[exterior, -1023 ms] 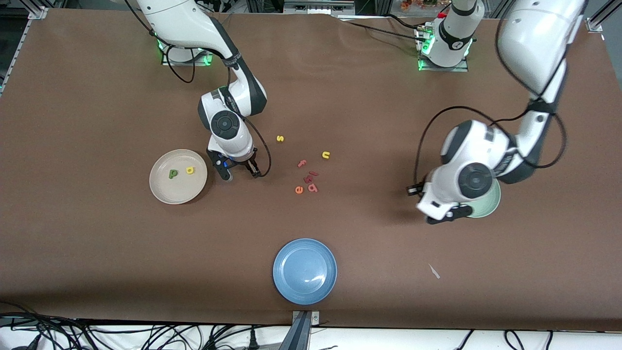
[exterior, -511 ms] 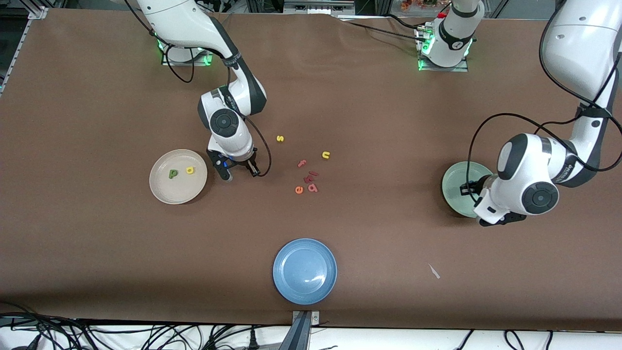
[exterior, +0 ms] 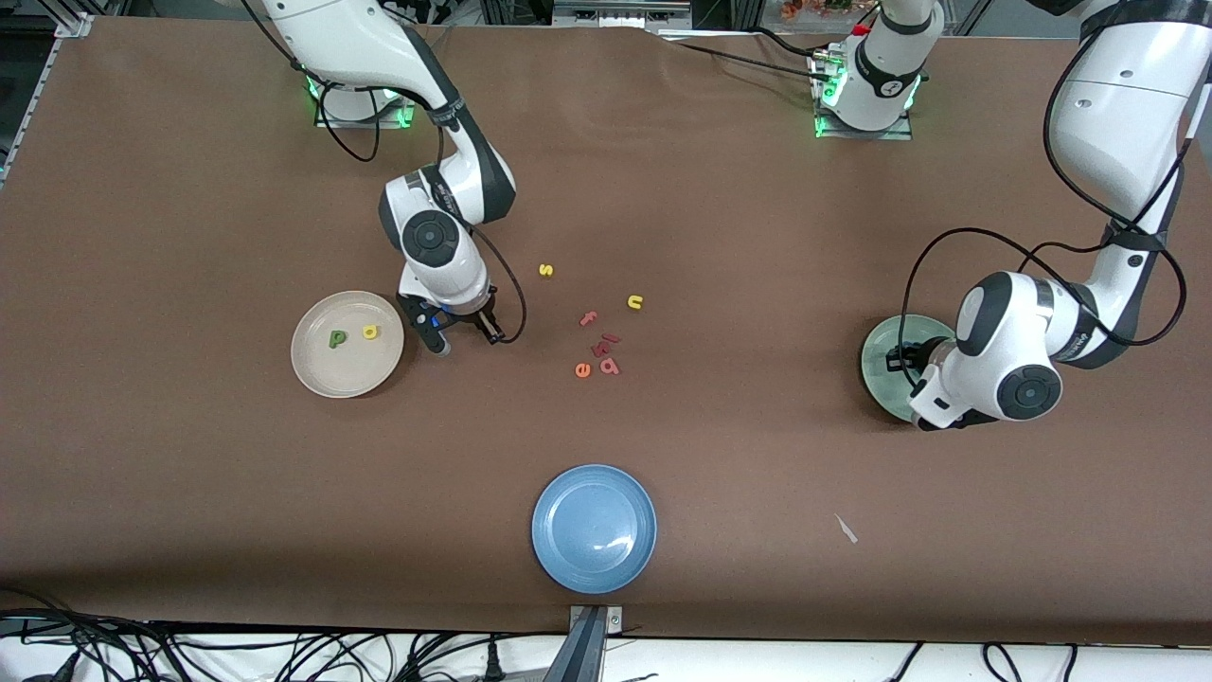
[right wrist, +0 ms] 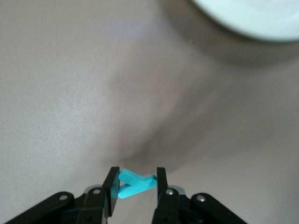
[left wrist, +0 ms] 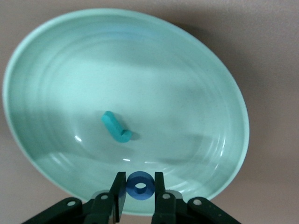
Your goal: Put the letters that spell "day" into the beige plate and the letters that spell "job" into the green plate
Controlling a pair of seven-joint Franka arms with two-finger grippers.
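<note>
My right gripper [exterior: 466, 338] is shut on the teal "y" [right wrist: 136, 183], low over the table beside the beige plate [exterior: 322, 374]. A green letter [exterior: 336, 337] and a yellow letter [exterior: 370, 332] lie in that plate. My left gripper [left wrist: 140, 179] is shut on the blue ring "o" [left wrist: 140, 188] over the rim of the green plate [left wrist: 177, 84]. The teal "j" [left wrist: 116, 127] lies in the green plate. The red "b" [exterior: 609, 365] rests on the table among the loose letters near the middle.
An orange "e" [exterior: 582, 370], a pink "f" [exterior: 589, 319], a yellow "s" [exterior: 545, 270] and a yellow "u" [exterior: 634, 302] lie near the middle. A blue plate [exterior: 594, 528] sits near the front edge. A small white scrap [exterior: 846, 529] lies toward the left arm's end.
The right gripper has shut on the teal "y" and shifted slightly. The left hand has swung toward its end of the table, then settled over the green plate, uncovering part of it.
</note>
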